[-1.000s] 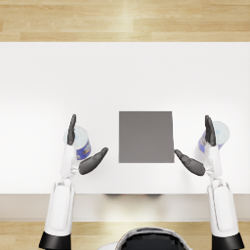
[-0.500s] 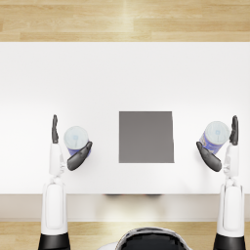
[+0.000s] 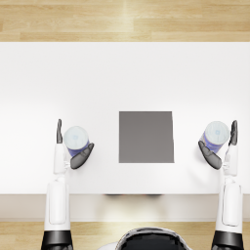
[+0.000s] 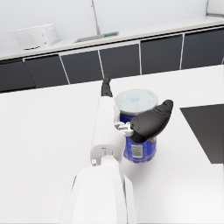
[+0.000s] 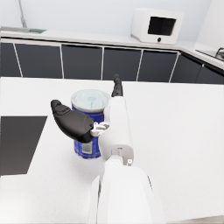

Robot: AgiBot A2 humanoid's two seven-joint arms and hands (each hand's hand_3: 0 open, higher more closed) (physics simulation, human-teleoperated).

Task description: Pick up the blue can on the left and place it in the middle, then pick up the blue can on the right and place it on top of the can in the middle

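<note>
Beside each can (image 3: 76,139), hands (image 3: 73,149) cupped open

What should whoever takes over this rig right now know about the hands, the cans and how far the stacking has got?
Left hand: open around the left blue can, thumb on the mat side, fingers on the outer side; no firm grip visible.
Right hand: open around the right blue can in the same way.
Both cans stand upright on the white table, one on either side of the dark mat in the middle, which has nothing on it.
Done: both hands set at their cans.
Left: close on the left can and move it to the middle, then stack the right can on it.
</note>
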